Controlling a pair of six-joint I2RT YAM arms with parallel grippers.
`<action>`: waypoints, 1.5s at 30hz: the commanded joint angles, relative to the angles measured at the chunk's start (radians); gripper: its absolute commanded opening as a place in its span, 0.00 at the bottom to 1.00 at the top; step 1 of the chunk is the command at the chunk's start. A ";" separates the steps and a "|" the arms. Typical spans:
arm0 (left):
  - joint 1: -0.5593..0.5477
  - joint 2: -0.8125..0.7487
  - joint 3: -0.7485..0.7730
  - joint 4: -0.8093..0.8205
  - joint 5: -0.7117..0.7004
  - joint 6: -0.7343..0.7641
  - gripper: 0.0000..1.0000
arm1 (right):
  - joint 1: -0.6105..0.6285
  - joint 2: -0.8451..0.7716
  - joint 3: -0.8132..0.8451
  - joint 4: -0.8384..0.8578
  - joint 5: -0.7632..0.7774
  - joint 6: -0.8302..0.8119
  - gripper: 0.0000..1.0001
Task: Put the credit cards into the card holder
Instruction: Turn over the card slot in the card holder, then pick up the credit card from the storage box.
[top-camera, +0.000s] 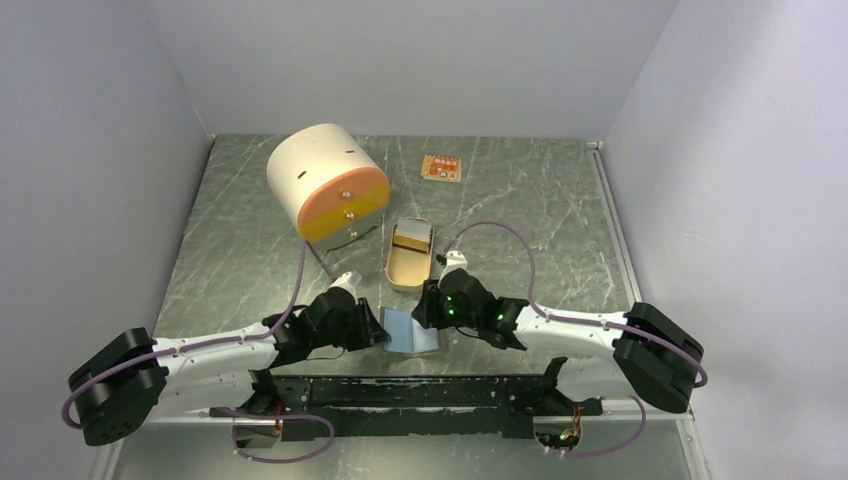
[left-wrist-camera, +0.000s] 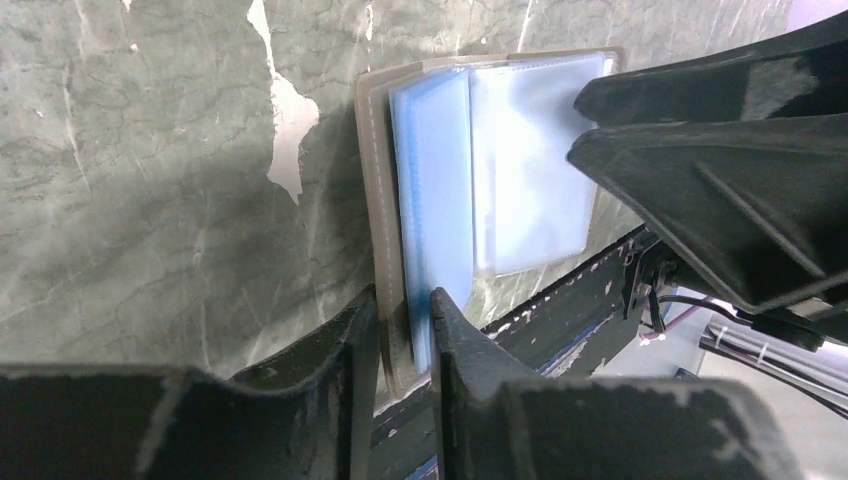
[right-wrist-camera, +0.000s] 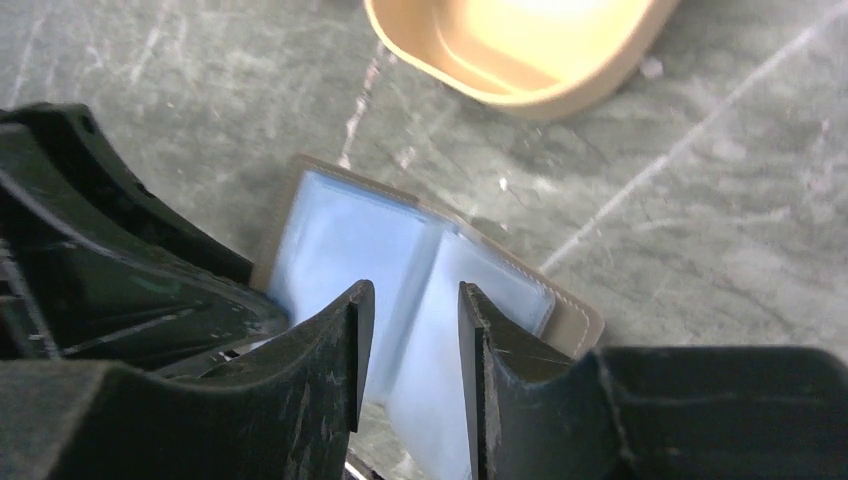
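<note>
**Item.** Book-style card holder with a tan stitched cover and translucent pale-blue plastic sleeves. It lies open at the near edge of the desk, between the two arms. Judged light, limp in the sleeves and stiffer along the cover. The sleeves look slick and would likely buckle if pushed edge-on. The best hold is the cover's border, which leaves the pocket mouths free.

**Hands.** Left hand is clenched on the holder's left border, with the cover edge pinched between its fingers. Right hand has its fingers narrowly apart over a sleeve leaf. It is not gripping that leaf.

**Cards.** One small orange rectangular card lies flat at the far side, well apart from the holder. It is judged thin, stiff and awkward to lift off the surface. A second card is not identified.

**Surface.** Green-grey marbled sheet, smooth, with one chipped patch.

**Room.** An open tan oval tin stands just beyond the holder. A white drum with an orange-yellow face stands far left. Pale walls close in on three sides.
</note>
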 joint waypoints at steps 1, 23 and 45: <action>-0.001 -0.006 -0.002 0.031 -0.005 0.016 0.25 | -0.006 0.000 0.115 -0.049 0.027 -0.118 0.42; 0.000 -0.067 -0.007 0.068 0.019 0.065 0.09 | -0.219 0.338 0.432 0.047 -0.010 -0.982 0.62; 0.000 -0.093 -0.020 0.052 0.006 0.050 0.09 | -0.217 0.576 0.417 0.311 0.157 -1.351 0.62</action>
